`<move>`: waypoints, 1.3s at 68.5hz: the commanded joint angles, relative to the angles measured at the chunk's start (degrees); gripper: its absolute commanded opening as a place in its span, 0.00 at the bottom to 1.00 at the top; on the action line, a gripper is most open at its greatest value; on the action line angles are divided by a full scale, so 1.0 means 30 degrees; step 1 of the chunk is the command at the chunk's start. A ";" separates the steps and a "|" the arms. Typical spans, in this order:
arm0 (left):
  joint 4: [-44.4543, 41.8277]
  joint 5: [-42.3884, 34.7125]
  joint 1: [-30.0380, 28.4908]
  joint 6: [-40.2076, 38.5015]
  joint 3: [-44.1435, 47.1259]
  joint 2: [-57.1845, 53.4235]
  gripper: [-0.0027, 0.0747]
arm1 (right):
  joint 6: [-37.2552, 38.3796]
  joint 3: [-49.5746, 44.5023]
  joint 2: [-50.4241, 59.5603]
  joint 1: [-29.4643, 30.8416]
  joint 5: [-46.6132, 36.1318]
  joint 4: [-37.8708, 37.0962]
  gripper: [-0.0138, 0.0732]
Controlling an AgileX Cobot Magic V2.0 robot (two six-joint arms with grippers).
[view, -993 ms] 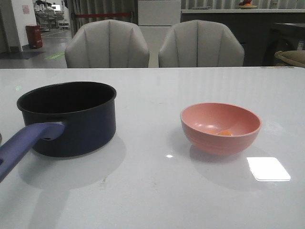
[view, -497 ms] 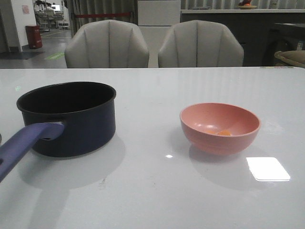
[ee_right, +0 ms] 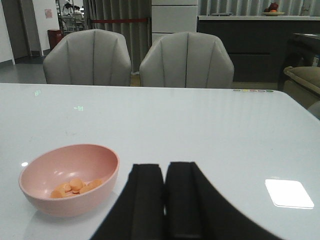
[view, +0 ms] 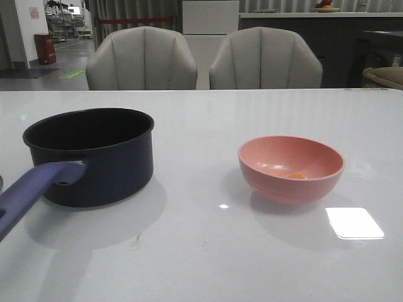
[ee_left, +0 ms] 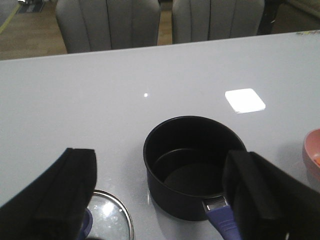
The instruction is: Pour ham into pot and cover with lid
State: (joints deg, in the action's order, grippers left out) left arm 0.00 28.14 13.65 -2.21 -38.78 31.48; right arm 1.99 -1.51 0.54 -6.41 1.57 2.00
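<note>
Only the left wrist view shows the lid, beside the pot, and the left gripper spread wide. The right gripper is pressed closed on nothing. In the front view, ham lies in the pink bowl at the pot's three o'clock.

Pot: stands open on the bench, mouth clear from above; its handle juts toward the near left edge.
Pink bowl: well apart from the pot, open-topped, ham inside.
Between pot and bowl: bare bench.
Lid: flat on the bench just beside the pot, near the handle side.
Left tool: fingers spread wide above pot and lid.
Right tool: fingers pressed together, beside the bowl.
</note>
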 commanded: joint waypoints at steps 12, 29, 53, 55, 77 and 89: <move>0.0265 -0.2192 0.0906 -0.0016 0.3293 -0.5830 0.75 | -0.0113 0.0094 0.0385 0.0104 -0.1571 -0.0194 0.32; 0.0315 -0.1291 0.0906 -0.0016 0.5282 -0.8236 0.75 | -0.0113 0.0094 0.0385 0.0104 -0.1628 -0.0194 0.32; 0.0657 -0.1196 0.0906 -0.0016 0.5378 -0.8267 0.75 | 0.0773 0.2493 -0.0517 0.0086 -0.0636 -0.0175 0.32; 0.0657 -0.1196 0.0906 -0.0016 0.5378 -0.8267 0.75 | 0.0772 0.3134 -0.0989 0.0086 -0.0020 -0.0175 0.32; 0.0657 -0.1261 0.0906 -0.0016 0.5378 -0.8267 0.75 | 0.0790 0.7078 -0.6258 0.0086 0.4931 -0.0175 0.32; 0.0657 -0.1261 0.0906 -0.0016 0.5378 -0.8267 0.75 | 0.0790 0.7704 -0.8586 0.0033 0.4822 -0.0175 0.41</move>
State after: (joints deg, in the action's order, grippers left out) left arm 1.41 28.67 16.05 -2.10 -21.15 6.00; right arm 4.32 18.05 -19.85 -6.41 20.30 2.00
